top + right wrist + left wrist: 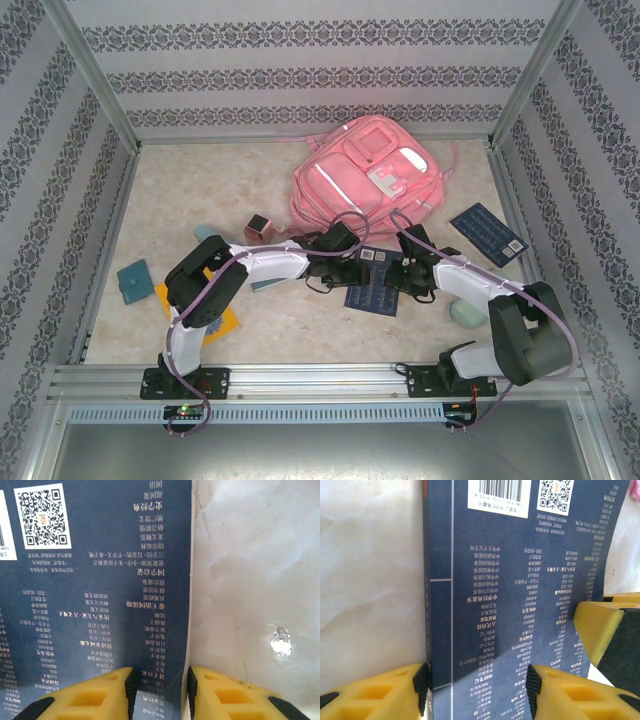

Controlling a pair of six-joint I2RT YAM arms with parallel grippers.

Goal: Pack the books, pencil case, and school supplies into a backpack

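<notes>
Our left claw [477, 685] and right claw [160, 685] sit spread astride opposite edges of the navy book [520, 580], so we may buckle it on closing.

The beige desk [190, 205] is viewed from above and behind; one flat dark navy book [520, 605] is shared closely by both wrist views.

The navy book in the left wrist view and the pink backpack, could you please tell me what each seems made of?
Navy book: looks like paper with a smooth, slightly glossy printed cover, judging by its sheen and curling edge. Pink backpack: fabric, probably synthetic, matte; it slumps and creases softly.
</notes>
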